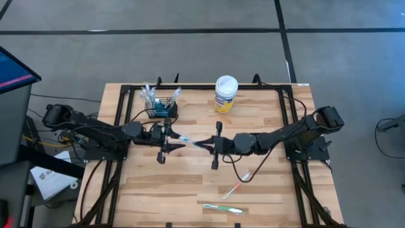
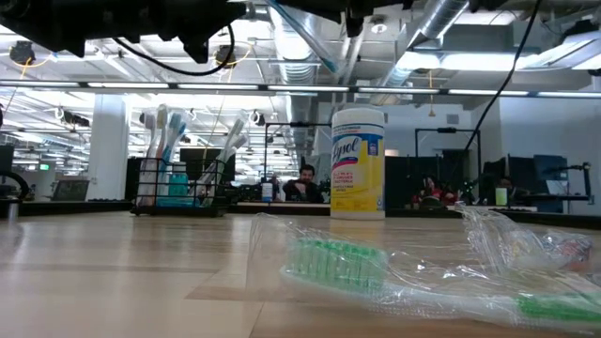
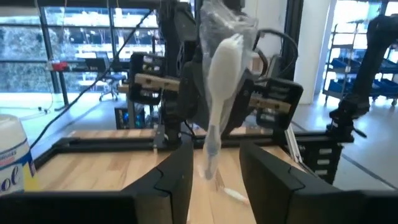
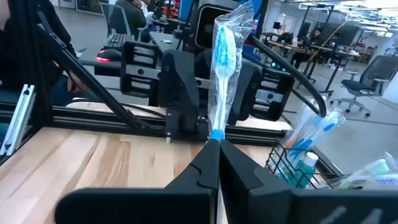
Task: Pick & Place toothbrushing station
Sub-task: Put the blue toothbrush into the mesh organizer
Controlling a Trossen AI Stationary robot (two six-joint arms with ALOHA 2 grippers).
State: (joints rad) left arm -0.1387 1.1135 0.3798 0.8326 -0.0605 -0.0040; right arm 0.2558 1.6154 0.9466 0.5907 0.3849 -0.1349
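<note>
The toothbrushing station, a small black wire basket [image 1: 162,109], stands at the table's far left with several wrapped toothbrushes upright in it. Above mid-table a blue toothbrush in a clear wrapper [image 1: 190,140] hangs between my two grippers. My right gripper [image 4: 215,148] is shut on it. My left gripper [image 3: 216,169] faces it from the table's left and is open. Its fingers stand on either side of the brush's thin lower end, with a gap on each side. My right gripper pinches the toothbrush around its middle, wrapper and all, between its two fingers. The fingers come level from the table's right. The brush rises tilted above the fingertips, its bristle head [image 4: 224,45] uppermost, lifted clear of the table.
A white-lidded, yellow-labelled tub [image 1: 226,94] stands at the far middle, right of the basket. Two more wrapped toothbrushes lie on the near right of the table, one [image 1: 238,185] slanting, one green [image 1: 223,209] near the front edge. People sit in the room beyond.
</note>
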